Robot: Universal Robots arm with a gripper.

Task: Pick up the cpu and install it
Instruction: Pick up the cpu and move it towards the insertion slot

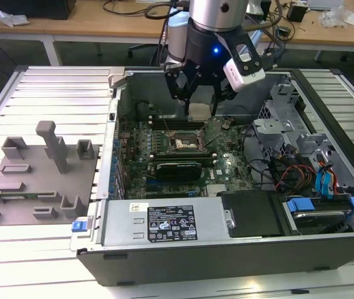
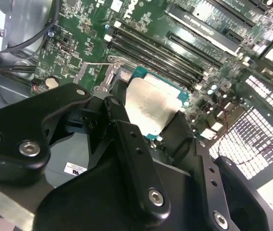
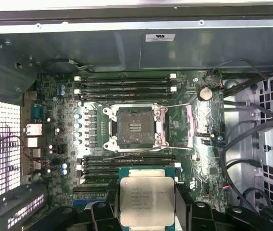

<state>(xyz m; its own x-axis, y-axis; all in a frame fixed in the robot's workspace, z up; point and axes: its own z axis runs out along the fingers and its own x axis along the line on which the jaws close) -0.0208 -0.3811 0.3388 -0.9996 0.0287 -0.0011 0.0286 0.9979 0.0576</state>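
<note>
Over open case (image 1: 227,256), cpu (image 3: 146,200) in gripper (image 1: 200,103)

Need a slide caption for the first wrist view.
Gripper holds the cpu over the motherboard, socket open and empty.

Matt silvery metal top on the cpu (image 3: 147,199), smooth black gripper (image 1: 200,104), matt grey plastic tray (image 1: 40,175), bare sheet-metal case (image 3: 103,48)

Nothing stands between the held cpu (image 3: 146,199) and the open socket (image 3: 135,126); a black card (image 1: 178,168) sits just beside the socket.
</note>
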